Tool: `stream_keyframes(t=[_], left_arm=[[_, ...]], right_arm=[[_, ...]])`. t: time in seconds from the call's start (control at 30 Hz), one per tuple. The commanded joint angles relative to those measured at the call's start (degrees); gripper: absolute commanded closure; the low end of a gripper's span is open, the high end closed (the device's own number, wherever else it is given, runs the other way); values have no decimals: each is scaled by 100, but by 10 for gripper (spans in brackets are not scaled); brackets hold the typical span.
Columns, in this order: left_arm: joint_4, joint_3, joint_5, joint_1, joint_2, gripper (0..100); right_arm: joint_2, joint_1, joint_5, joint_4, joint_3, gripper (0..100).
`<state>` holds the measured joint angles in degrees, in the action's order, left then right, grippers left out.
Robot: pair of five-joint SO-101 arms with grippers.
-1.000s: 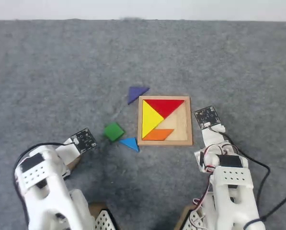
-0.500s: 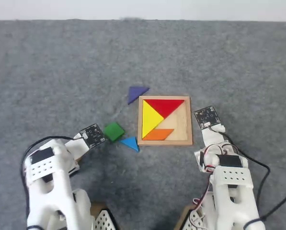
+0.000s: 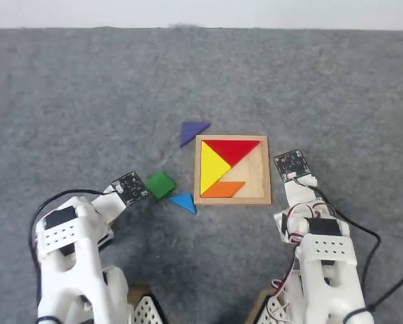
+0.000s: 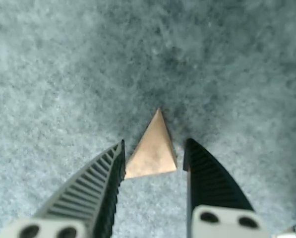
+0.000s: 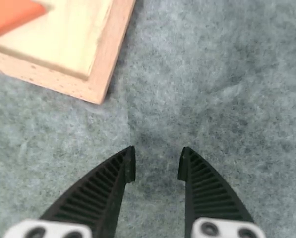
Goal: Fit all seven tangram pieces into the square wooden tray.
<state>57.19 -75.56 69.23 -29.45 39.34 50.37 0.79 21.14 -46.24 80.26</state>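
Soft, even light covers the grey tabletop in the high view, and shadows are faint and keep close under the arms. In the left wrist view a dim patch spreads over the upper centre. In the right wrist view a soft shadow lies between the fingers, at lower centre.

One square wooden tray holds three pieces: one red triangle, one yellow triangle and one orange parallelogram. Three more lie loose on the tabletop: one purple triangle, one green square and one blue triangle. One tan triangle is possibly the seventh piece, making five triangles.
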Motion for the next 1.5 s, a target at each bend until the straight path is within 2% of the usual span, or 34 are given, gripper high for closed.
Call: stream_keyframes(t=[0.0, 0.1, 0.37, 0.53, 0.77, 1.03, 1.2, 1.47], left_arm=[[141, 110, -316, 97, -132, 801], [141, 321, -404, 97, -501, 800], [413, 1684, -404, 79, -2558, 835], [686, 2448, -387, -334, -3367, 840], [1574, 3521, -281, -659, -4176, 897], [2549, 4681, -79, -642, -4765, 946], [3121, 5499, 413, -659, -4809, 965], [3622, 6396, 413, -844, -4738, 974]], right_arm=[[145, 40, 53, 101, -26, 840], [145, 40, 53, 101, -26, 840], [145, 40, 62, 101, -26, 840], [145, 40, 70, 127, -26, 840], [145, 40, 70, 136, -26, 840], [145, 40, 70, 145, -26, 840], [145, 40, 70, 145, -26, 840], [145, 40, 70, 145, -26, 840]])
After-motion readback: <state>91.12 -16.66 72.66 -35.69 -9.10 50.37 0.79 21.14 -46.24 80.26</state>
